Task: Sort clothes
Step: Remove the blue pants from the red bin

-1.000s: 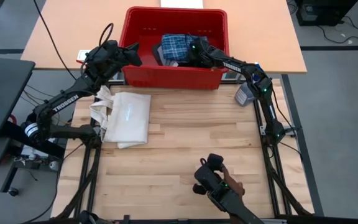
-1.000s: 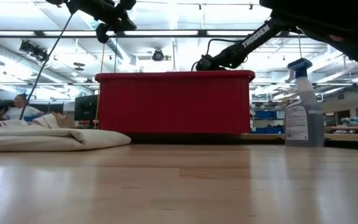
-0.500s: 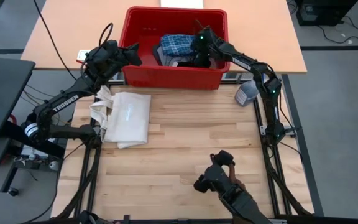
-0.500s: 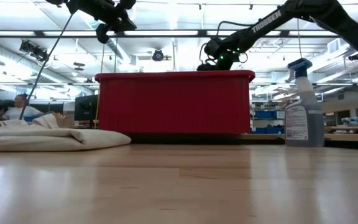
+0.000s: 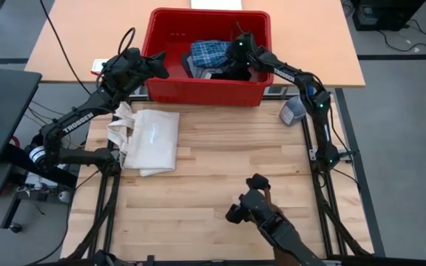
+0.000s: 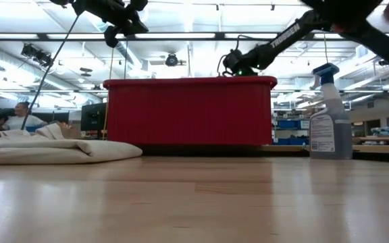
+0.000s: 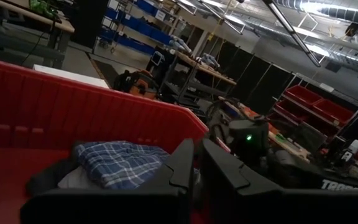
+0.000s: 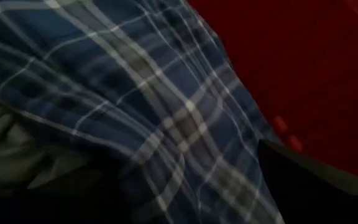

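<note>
A: Where are the clothes?

B: In the red bin [image 5: 209,92] at twelve o'clock, off the far edge of the worktop [image 5: 213,185]. The plaid cloth [image 5: 211,53] lies on top, with dark fabric [image 5: 220,74] bunched just beside it at four o'clock.

A: And your tools?

B: My right tool [image 5: 235,65] hangs inside the bin over that dark fabric. Its fingers stand apart. My left tool [image 5: 161,70] waits over the bin's nine o'clock wall, fingers [image 7: 182,168] pressed together on nothing.

A: What could go wrong?

B: The garments overlap. If I close low, I judge I could pinch plaid and dark fabric at once and lift two. Cloth could also snag on the bin's rim as it comes out.

A: Anything in the way?

B: A white tote [image 5: 150,140] lies at nine o'clock on the worktop, a spray bottle [image 5: 293,112] at two o'clock, and a third dark arm [image 5: 261,214] reaches in from six o'clock. A person [image 6: 19,120] sits well behind.
</note>
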Robot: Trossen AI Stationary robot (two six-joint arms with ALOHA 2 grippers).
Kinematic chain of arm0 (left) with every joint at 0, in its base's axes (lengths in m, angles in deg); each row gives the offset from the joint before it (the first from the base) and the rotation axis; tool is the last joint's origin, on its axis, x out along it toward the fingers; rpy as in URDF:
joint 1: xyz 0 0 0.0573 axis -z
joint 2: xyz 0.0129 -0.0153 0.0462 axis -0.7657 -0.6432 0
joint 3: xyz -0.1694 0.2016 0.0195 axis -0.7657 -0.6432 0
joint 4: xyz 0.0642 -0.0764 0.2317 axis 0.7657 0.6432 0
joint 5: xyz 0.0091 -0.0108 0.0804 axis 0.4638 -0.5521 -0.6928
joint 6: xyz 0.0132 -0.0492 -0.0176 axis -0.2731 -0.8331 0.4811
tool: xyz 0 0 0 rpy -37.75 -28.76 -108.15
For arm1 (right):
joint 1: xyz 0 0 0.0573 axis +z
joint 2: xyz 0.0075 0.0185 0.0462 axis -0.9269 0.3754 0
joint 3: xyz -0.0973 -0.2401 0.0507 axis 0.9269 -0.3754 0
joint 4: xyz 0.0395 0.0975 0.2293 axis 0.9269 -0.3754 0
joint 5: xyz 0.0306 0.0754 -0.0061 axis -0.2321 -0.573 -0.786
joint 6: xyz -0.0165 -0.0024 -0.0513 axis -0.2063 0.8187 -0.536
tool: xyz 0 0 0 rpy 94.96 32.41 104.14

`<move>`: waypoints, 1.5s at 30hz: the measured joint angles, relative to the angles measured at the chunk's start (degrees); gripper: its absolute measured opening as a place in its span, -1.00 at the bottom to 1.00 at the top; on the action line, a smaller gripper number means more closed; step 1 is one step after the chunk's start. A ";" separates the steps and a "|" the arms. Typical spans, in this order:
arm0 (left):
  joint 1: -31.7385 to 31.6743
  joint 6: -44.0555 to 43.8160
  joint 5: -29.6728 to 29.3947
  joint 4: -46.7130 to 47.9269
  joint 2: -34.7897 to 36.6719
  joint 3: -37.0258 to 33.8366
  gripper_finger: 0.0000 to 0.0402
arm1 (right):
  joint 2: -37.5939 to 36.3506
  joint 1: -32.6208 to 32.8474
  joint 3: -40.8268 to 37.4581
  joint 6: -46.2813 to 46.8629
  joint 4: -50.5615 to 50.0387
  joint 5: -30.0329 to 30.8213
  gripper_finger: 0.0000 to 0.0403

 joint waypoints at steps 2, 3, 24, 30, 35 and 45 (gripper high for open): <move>0.00 0.00 0.04 0.05 0.07 0.00 -0.83 | 1.21 0.37 0.00 -1.41 1.72 -0.19 0.67; 0.00 0.00 0.04 0.13 0.11 0.00 -0.83 | 1.78 0.48 0.00 -1.87 2.68 -0.23 0.66; -0.51 -0.77 2.66 2.11 -0.02 1.35 -0.85 | 2.04 1.22 0.02 -4.52 -2.73 -3.36 -0.83; -2.00 9.29 5.06 17.09 -10.20 14.50 -0.96 | -3.34 2.58 0.02 -3.89 -1.74 -3.03 -0.79; -4.74 19.10 6.30 26.36 -22.83 27.23 -0.95 | -3.88 2.60 0.02 -2.54 -1.95 -4.39 -0.89; -4.86 39.24 10.39 36.48 -44.60 45.30 -0.16 | -3.88 3.05 0.01 2.08 -2.18 -4.41 -0.86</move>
